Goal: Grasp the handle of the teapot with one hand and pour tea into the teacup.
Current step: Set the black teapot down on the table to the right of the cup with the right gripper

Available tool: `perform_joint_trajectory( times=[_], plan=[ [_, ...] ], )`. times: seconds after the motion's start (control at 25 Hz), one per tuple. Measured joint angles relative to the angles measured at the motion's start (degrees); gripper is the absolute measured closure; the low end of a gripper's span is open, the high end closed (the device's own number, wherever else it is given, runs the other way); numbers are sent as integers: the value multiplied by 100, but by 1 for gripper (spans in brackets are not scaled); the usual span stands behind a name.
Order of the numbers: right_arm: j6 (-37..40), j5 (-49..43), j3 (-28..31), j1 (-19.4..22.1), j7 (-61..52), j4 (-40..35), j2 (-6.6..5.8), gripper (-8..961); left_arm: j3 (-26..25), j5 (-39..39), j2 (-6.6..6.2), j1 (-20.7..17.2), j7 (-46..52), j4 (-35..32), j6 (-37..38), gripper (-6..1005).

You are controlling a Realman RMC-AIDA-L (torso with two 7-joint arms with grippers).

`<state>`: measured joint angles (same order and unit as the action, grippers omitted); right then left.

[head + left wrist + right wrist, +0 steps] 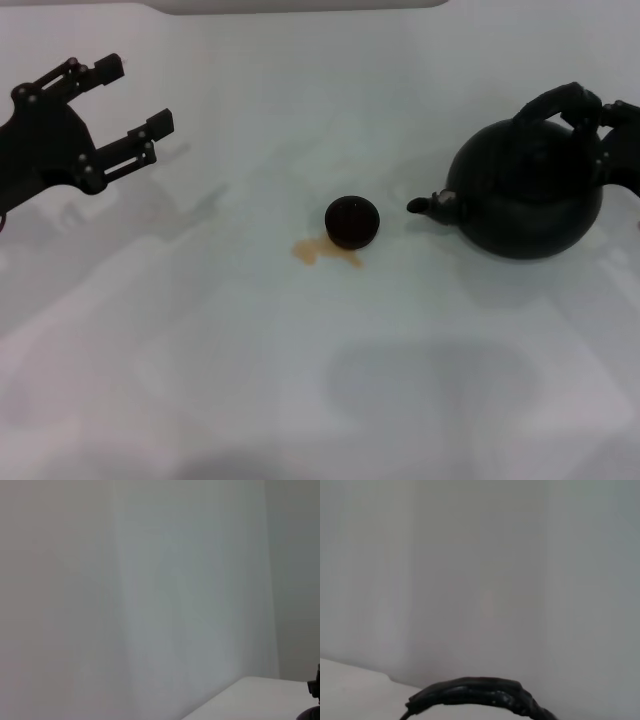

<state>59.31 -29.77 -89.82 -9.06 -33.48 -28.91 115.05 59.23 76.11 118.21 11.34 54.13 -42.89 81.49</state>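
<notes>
Head view alone shows left tool spread; right tool at the handle, grip unclear

The white worktop lies bare along its whole near edge and across its left half, giving wide passage there. Near the middle stands the teacup, with a small amber spill just beside it on the near-left side. A narrow gap separates the cup from the spout of the teapot, which blocks the right edge. The left gripper, fingers spread, hangs over the far-left corner; the right gripper crowds the handle.
</notes>
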Motion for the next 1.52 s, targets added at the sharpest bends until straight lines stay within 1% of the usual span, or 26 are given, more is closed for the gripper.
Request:
perform_joint_trajectory(
  times=[0.16, 0.36, 0.56, 1.12, 1.32, 1.52],
  plan=[
    [42, -2, 40, -11, 0, 18, -16, 835, 0, 0, 0, 0, 0, -13, 1, 223],
    [45, -4, 41, -75, 0, 159, -22, 782, 0, 0, -6, 0, 0, -38, 22, 223],
    [47, -26, 41, -140, 0, 321, -12, 763, 0, 0, -10, 0, 1, -43, 26, 223],
    [204, -32, 37, -94, -4, 361, -29, 706, 0, 0, -18, 9, 1, -44, 25, 223],
    [242, -34, 192, -64, -3, 364, -44, 624, 0, 0, -18, 8, 1, -44, 25, 223],
    [368, -45, 304, 19, 0, 370, -64, 477, 0, 0, -18, 8, 7, -43, 25, 223]
  ],
)
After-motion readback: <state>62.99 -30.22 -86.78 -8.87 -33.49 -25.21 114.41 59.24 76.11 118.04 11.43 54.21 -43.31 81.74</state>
